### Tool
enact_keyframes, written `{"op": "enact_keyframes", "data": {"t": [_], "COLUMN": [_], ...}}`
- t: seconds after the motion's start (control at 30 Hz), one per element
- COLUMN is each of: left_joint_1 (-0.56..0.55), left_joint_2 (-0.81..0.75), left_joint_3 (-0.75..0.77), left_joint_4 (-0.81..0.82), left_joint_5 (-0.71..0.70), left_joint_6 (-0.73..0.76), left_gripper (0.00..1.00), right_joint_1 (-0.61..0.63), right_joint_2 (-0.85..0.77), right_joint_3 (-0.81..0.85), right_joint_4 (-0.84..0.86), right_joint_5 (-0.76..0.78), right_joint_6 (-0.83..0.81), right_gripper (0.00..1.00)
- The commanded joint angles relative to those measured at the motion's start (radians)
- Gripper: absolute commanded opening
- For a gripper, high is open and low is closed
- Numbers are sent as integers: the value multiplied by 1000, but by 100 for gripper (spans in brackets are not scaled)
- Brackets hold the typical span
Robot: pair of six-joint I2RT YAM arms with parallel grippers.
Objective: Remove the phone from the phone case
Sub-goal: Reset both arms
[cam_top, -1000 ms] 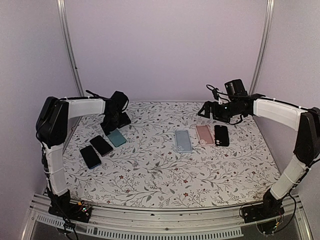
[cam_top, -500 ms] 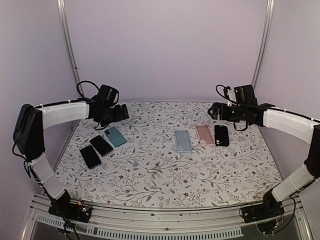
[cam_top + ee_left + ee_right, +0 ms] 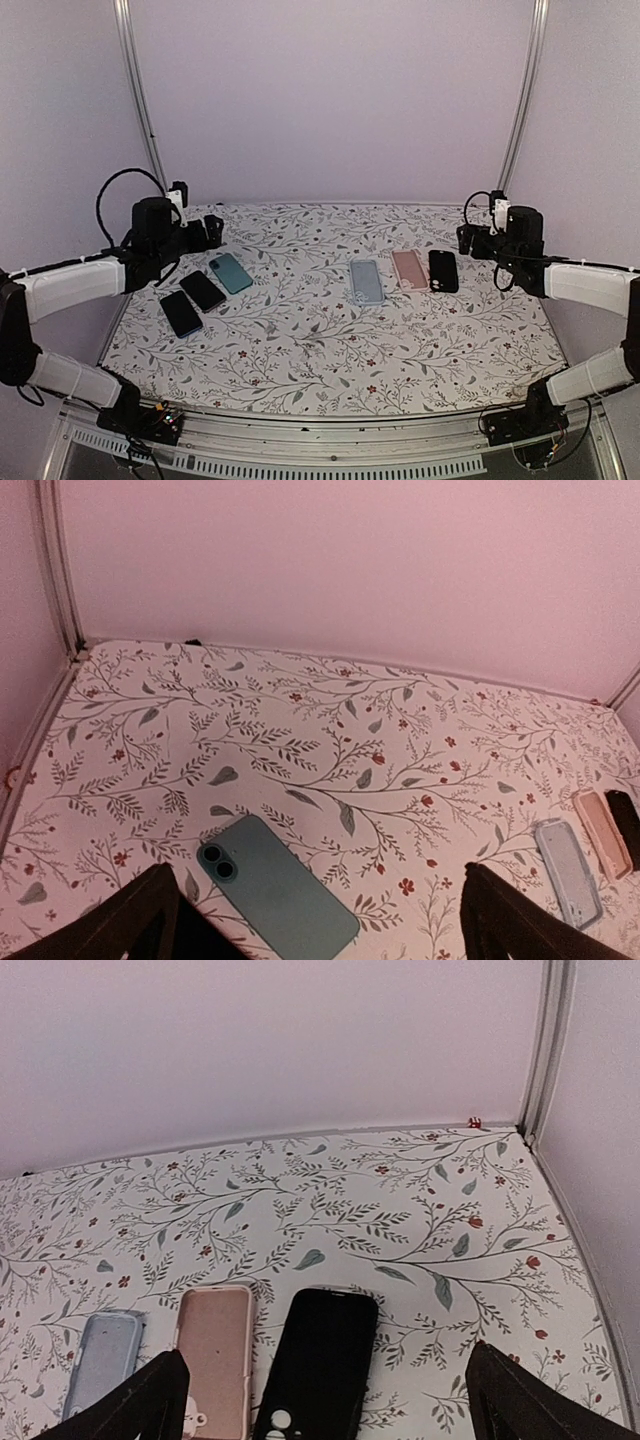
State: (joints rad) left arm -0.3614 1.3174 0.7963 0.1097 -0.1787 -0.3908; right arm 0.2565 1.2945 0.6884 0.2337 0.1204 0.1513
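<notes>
Left gripper [image 3: 205, 233]: fingers spread wide with nothing between them, held above the table's left side.
Right gripper [image 3: 468, 240]: also wide apart and empty, held above the right side.
Just ahead of the left gripper: a teal phone [image 3: 275, 890], bare, lying back-up on the floral cloth [image 3: 320, 350] with its twin lenses showing.
Nearer the left arm's base: two dark phones [image 3: 202, 290], side by side, close to the teal one.
Just ahead of the right gripper: a black case [image 3: 320, 1360], with a pink case [image 3: 215, 1350] just beside it on its left.
Further left: a light blue case [image 3: 100, 1360], a little apart from the pink one.
Done, I'd say: phones and cases lie well apart in two groups, and the cases look empty, so the extraction seems finished.
Left to do: nothing that I can see.
</notes>
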Motion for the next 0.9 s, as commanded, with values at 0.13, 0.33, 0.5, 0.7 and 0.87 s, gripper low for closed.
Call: {"op": "enact_keyframes", "data": {"t": [0.13, 0.33, 0.5, 0.7, 0.87], "left_joint_1": [101, 169, 224, 274, 292], "left_joint_2": [-138, -104, -60, -10, 59], "left_joint_3": [-257, -343, -425, -544, -588], "left_joint_4": [396, 493, 629, 894, 1084], "left_joint_5": [-80, -157, -188, -211, -121], "left_joint_6": [296, 351, 336, 316, 387], "left_gripper": [99, 99, 99, 99, 99], "right_joint_1": [-161, -223, -248, -250, -249], "right_joint_2": [37, 75, 107, 195, 240], "right_joint_3": [-142, -200, -253, -423, -455], "right_joint_4": [330, 514, 630, 985, 1077], "right_joint_5": [-48, -47, -43, -57, -168], "right_joint_6": [-8, -84, -140, -141, -201], "right_gripper": [99, 99, 99, 99, 99]}}
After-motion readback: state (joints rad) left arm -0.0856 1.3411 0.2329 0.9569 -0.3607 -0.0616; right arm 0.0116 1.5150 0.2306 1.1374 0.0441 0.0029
